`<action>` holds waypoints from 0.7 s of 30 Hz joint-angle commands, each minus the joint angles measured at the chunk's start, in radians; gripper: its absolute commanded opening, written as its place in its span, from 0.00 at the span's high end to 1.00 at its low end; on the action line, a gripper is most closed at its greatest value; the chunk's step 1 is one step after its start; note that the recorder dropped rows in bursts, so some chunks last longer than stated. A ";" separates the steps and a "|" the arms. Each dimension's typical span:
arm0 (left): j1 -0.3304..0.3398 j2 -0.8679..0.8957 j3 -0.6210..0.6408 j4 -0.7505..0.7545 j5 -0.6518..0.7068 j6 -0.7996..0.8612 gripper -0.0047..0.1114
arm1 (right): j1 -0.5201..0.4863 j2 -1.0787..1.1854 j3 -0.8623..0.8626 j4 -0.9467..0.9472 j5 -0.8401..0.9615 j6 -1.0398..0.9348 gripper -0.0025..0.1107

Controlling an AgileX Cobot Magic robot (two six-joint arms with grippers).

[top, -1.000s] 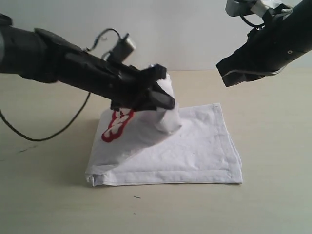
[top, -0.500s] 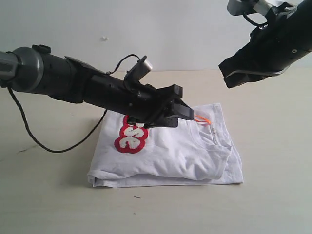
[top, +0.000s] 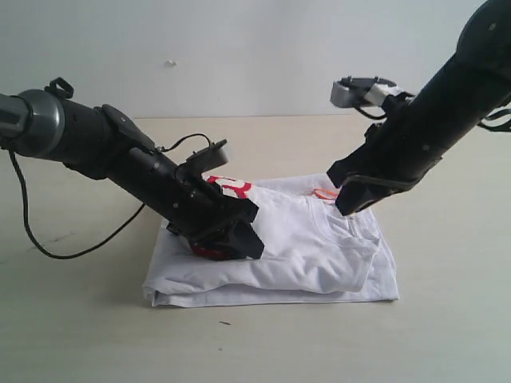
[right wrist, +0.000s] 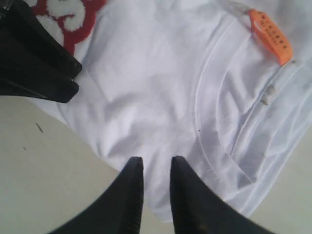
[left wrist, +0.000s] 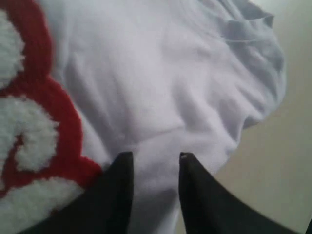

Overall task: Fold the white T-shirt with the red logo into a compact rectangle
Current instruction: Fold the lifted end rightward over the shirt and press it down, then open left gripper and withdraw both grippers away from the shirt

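The white T-shirt (top: 319,247) lies folded into a rough rectangle at the middle of the table (top: 80,319), its doubled front edge running nearly straight along the near side and its right corner squared off. Bare tabletop surrounds it on the left, the right and the near side, leaving free room for both arms. The left gripper (top: 249,243) sits low over the left half of the shirt, covering most of the red logo (top: 231,187). In the left wrist view its fingers (left wrist: 122,180) stand slightly parted with only flat cloth showing between them, so it is released. The right gripper (top: 347,203) hangs over the collar end beside the orange neck tag (top: 323,194), its jaws narrowly parted and empty. Whether its tips touch the cloth is hard to judge. One second earlier the left gripper held a raised peak of cloth and the right gripper stood high above the table. Half a second earlier the fold had been laid flat, with the logo uncovered. Since then the left gripper has dropped onto the logo and the right arm has come down to the collar.
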 commanded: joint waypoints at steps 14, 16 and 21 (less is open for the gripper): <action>0.000 0.063 -0.004 -0.053 0.108 -0.014 0.64 | -0.001 0.269 -0.007 -0.121 -0.364 0.129 0.79; 0.004 0.047 -0.004 -0.053 0.120 -0.014 0.64 | -0.001 0.275 -0.007 -0.123 -0.373 0.129 0.79; 0.060 -0.080 -0.004 -0.042 0.081 -0.013 0.65 | -0.001 0.232 -0.007 -0.134 -0.419 0.129 0.78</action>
